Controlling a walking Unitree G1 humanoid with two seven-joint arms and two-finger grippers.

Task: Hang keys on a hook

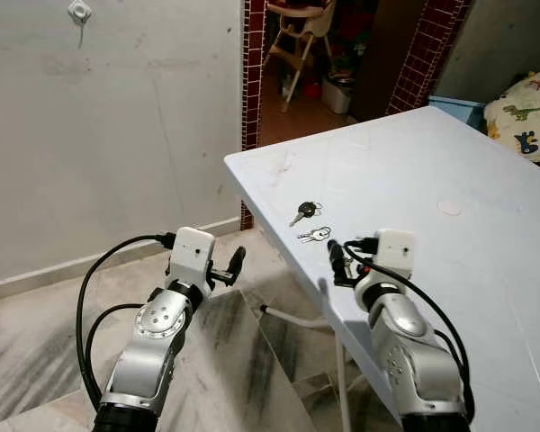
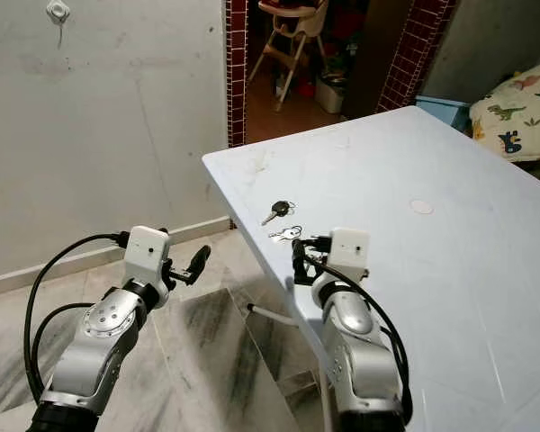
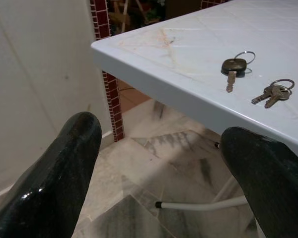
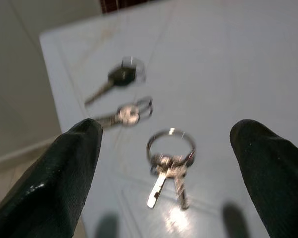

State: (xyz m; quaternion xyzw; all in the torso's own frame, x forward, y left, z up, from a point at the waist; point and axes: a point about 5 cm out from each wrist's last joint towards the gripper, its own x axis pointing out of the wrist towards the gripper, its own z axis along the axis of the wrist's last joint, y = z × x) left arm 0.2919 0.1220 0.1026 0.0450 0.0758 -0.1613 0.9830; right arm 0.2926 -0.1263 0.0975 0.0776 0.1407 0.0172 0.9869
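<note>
keys (image 1: 314, 235) on table (image 1: 486, 252) – near edge

Shiny metal keys (image 4: 168, 166) lie on a smooth, pale plastic-looking table (image 1: 486, 270), glossy under the light. Lower left, the floor (image 1: 36, 360) looks like polished veined marble; the wall (image 1: 117, 135) is matt, scuffed plaster.

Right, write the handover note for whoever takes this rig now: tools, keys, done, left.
Left tool: open, holding nothing, out over the floor beside the table edge.
Right tool: open, holding nothing, above the table's near edge with a ringed key bunch between its fingers.
Keys: all lie flat on the table; the black-headed key and the silver keys are just beyond that bunch.
Hook: on the grey wall, ahead to the left, with no keys on it.
Done: approach to the keys.
Left: grasp a set, lift it, carry it to the wall, hang it.
</note>
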